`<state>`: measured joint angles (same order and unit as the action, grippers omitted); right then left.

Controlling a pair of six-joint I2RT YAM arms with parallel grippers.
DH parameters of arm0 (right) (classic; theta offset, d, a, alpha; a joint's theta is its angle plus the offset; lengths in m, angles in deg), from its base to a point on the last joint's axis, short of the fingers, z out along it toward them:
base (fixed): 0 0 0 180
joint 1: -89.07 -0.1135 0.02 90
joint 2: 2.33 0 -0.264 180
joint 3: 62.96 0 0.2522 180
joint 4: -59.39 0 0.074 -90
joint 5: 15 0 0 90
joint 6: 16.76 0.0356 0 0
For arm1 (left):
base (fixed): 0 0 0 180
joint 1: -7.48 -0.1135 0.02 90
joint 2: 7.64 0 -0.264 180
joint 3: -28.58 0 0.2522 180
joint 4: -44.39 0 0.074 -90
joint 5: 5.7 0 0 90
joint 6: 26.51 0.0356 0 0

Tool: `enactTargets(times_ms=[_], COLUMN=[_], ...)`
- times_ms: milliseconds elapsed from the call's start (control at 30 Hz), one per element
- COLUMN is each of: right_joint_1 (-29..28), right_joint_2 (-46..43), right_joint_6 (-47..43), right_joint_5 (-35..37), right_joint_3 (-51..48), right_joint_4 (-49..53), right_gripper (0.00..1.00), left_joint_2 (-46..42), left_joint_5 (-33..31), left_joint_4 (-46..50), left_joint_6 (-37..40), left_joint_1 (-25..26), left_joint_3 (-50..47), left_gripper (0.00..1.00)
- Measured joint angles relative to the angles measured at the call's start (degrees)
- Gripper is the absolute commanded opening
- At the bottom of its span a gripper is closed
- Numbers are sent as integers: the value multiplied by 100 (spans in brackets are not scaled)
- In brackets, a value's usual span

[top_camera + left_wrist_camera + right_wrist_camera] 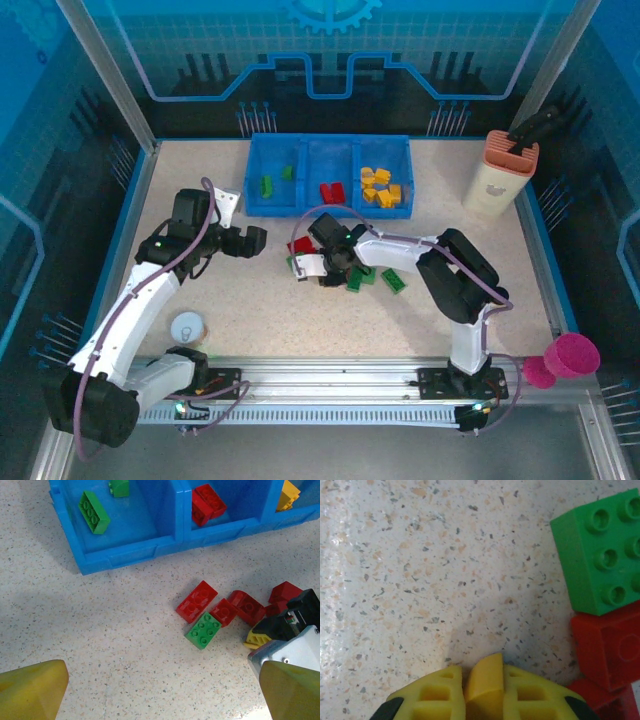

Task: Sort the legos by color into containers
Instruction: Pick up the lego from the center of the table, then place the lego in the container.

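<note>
Yellow lego [483,674] pinched in right pincer [483,700], right wrist close-up.

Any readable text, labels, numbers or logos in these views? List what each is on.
No readable words or numbers.
Gear emblem on the back wall: a sign, no lettering.
Faint mark on the beige holder: too small to read.
Mark on the white round object: too small to read.
</note>
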<state>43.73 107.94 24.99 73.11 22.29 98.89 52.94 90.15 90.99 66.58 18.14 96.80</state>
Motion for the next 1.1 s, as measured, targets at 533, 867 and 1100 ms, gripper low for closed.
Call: enactTargets(times_ms=[533, 867, 1100], right_joint_1=[1558, 2935, 3005], right_joint_2=[-1626, -437, 1078], right_joint_6=[1300, 2168, 2299], right_joint_5=[-168, 859, 1056], right_joint_3=[868, 2238, 3871], right_joint_4=[511, 365, 494], right_gripper=[7, 11, 14], left_joint_2=[22, 22, 68], left_joint_5=[-2, -4, -15], left_joint_4=[-15, -15, -17], left_joint_6=[4, 4, 4], left_joint_1=[0, 0, 9], left_joint_3=[-31, -33, -39], left_gripper=[99, 99, 99])
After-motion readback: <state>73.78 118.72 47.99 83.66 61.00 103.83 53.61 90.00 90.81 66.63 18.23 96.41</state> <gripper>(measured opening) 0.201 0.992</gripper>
